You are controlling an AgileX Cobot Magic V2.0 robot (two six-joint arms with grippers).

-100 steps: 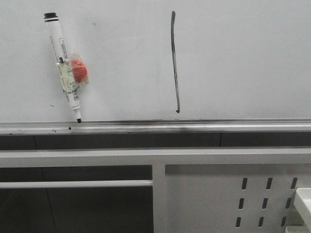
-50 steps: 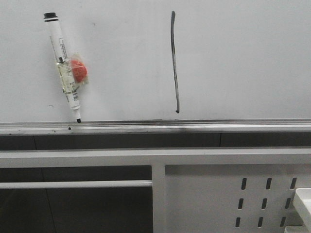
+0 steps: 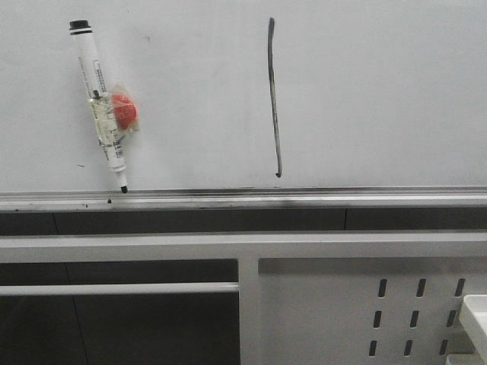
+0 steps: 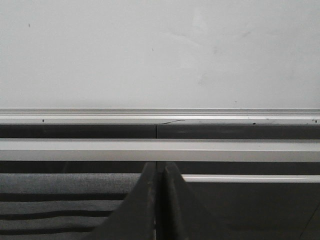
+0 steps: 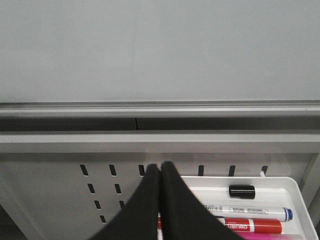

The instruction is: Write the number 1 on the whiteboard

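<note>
The number 1 (image 3: 272, 99) is a long thin black stroke with a small hook at its lower end, drawn on the whiteboard (image 3: 380, 91). A white marker (image 3: 101, 106) with a red blob taped to it leans on the board at the left, tip on the silver ledge (image 3: 304, 199). No gripper shows in the front view. My left gripper (image 4: 160, 167) is shut and empty, held below the ledge (image 4: 100, 117). My right gripper (image 5: 160, 167) is shut and empty too, over the edge of a marker tray.
A white perforated metal frame (image 3: 342, 304) runs below the board. A white tray (image 5: 295, 200) holds a black cap (image 5: 242, 190), a blue-capped marker (image 5: 250, 212) and a red marker (image 5: 250, 225). The tray's corner (image 3: 475, 315) shows at the front view's lower right.
The front view has shifted very slightly; the tray corner at the lower right sits a little lower. The marker and the stroke have not moved.
</note>
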